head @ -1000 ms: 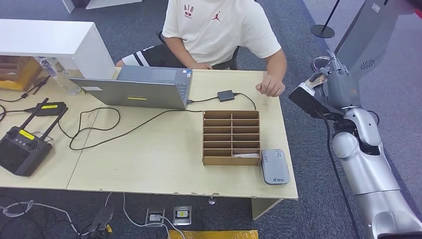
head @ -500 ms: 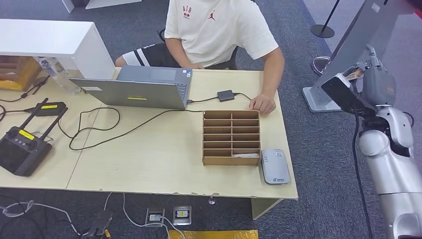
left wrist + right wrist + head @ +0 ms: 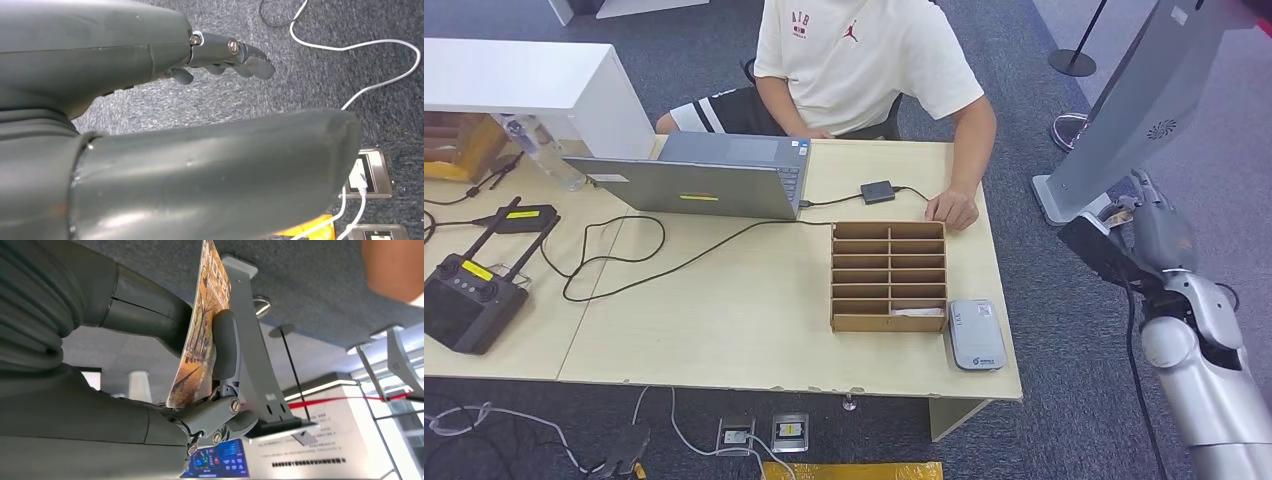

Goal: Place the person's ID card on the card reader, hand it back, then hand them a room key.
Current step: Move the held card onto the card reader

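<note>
Holding a thin card with an orange autumn picture [image 3: 197,335], the right hand [image 3: 1146,232] pinches it between thumb and dark fingers [image 3: 225,345]. The hand is out past the right edge of the pale wooden desk [image 3: 754,320], well apart from the small grey flat card reader [image 3: 977,334] near the front corner. The left hand [image 3: 165,125] hangs over the floor, fingers apart, holding nothing. This looks like the first step: the card must go onto the reader. Next, I think the arm needs to swing in over the desk and lay the card flat on the reader.
</note>
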